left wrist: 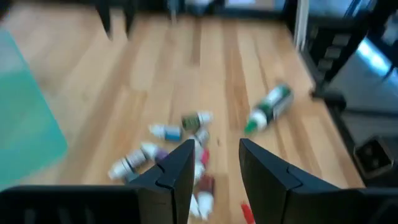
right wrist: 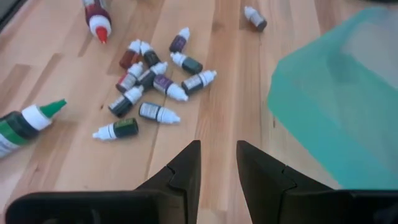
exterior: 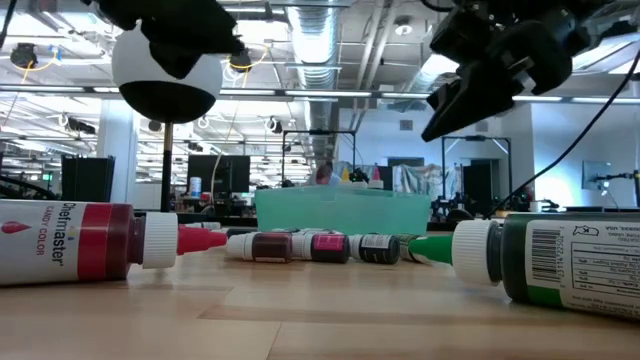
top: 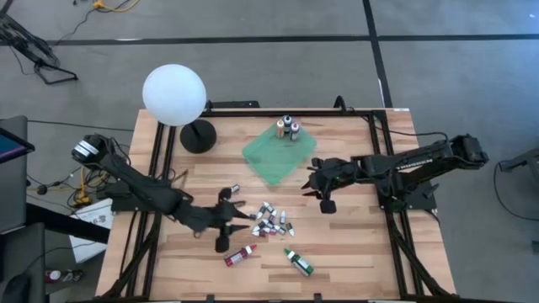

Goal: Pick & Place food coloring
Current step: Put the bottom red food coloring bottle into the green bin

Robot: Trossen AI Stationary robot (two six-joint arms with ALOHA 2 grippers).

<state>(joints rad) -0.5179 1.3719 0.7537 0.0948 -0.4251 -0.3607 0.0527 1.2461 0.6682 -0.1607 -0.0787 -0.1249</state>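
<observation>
Wooden table [top: 354,252] (slatted) holds scattered food coloring [top: 268,220], green bin [top: 278,156].

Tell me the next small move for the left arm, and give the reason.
Probably lower the left gripper onto the nearest small bottle in the cluster of food coloring bottles. Its fingers stand apart with nothing between them, well above the table. Three bottles already stand in the green bin, so that looks like the drop spot. The right gripper hovers empty beside the bin.
</observation>
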